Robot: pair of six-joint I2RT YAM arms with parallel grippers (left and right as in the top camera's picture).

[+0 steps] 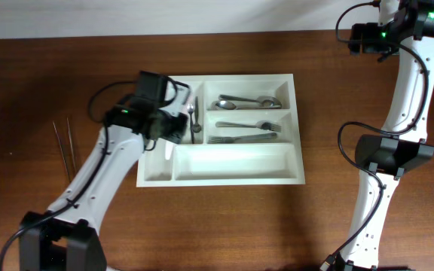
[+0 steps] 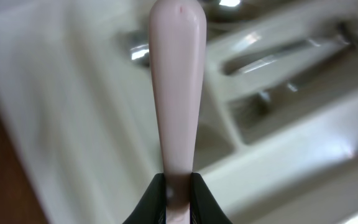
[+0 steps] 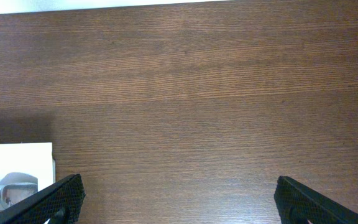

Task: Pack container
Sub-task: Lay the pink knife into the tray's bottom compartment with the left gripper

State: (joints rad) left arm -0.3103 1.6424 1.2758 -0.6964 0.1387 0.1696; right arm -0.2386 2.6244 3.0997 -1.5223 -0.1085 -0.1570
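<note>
Step in hand: placing. White tray (image 1: pixel 232 172) sits on worktop (image 1: pixel 51 68), cutlery (image 1: pixel 247 100) in upper slots. Over its left end, left fingers (image 2: pixel 155 200) pinch pale handle (image 2: pixel 176 93). Next: lower into narrow slot, let go. Far off, right fingers (image 3: pixel 55 199) spread wide, holding nothing.

Bright, even light from above leaves only soft shadows around the tray (image 1: pixel 232 162) and small glints on the cutlery (image 1: pixel 247 100) inside it; the left wrist view blurs the tray heavily behind a pale handle (image 2: pixel 176 87), while the right wrist view is sharp, with a dark shadow above the tray's corner.
</note>
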